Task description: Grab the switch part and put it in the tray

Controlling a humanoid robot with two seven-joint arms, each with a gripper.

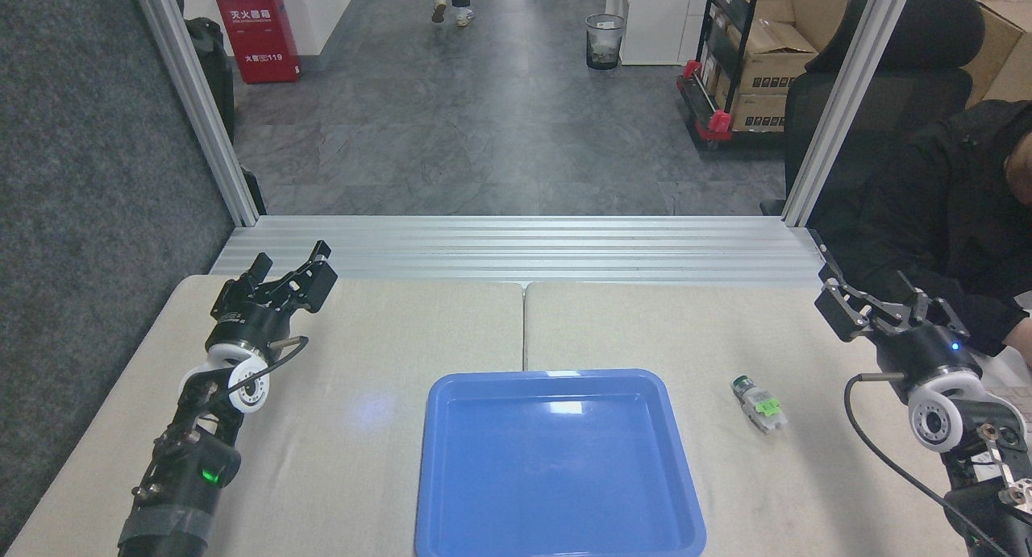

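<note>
The switch part (759, 404) lies on the beige table to the right of the tray, a small whitish body with a green block and a dark round end pointing away from me. The blue tray (681, 460) sits at the front centre with nothing in it. My right gripper (864, 260) hovers open at the far right, beyond and to the right of the switch part, holding nothing. At the far left of the table, well away from both, my left gripper (292, 255) is raised and open, also holding nothing.
A person in a black jacket (951, 194) sits close to the table's right edge, beside my right arm. A ribbed aluminium ledge (516, 247) and two slanted frame posts (838, 97) border the back. A seam (524, 323) splits the tabletop.
</note>
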